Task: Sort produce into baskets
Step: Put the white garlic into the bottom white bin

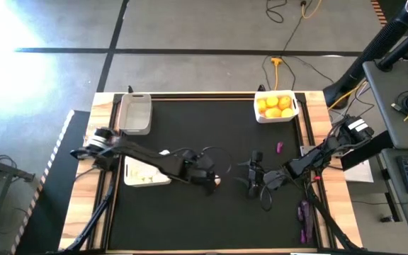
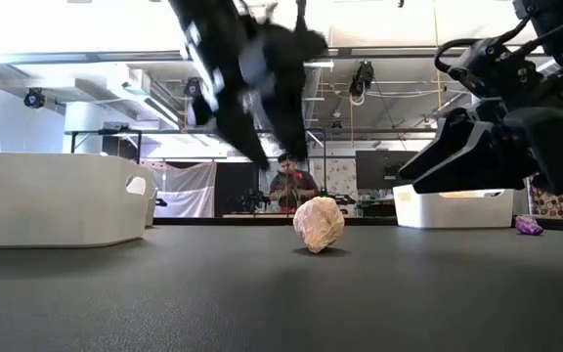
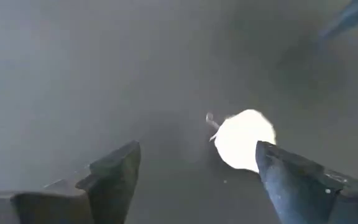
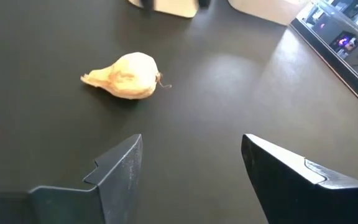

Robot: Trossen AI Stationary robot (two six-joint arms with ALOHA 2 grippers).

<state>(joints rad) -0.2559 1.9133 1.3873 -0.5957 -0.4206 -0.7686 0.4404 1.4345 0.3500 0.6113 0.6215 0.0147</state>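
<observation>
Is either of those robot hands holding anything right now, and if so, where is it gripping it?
Nothing is held. The left hand hangs open over the garlic bulb, which lies on the table. The right hand is open too, empty, beside it.

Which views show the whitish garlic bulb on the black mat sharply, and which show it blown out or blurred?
Left wrist view: the whitish garlic bulb is overexposed, a soft featureless white blob. Right wrist view: evenly lit, skin detail crisp. Low view: bulb in focus, but the left gripper above it is motion-blurred.
</observation>
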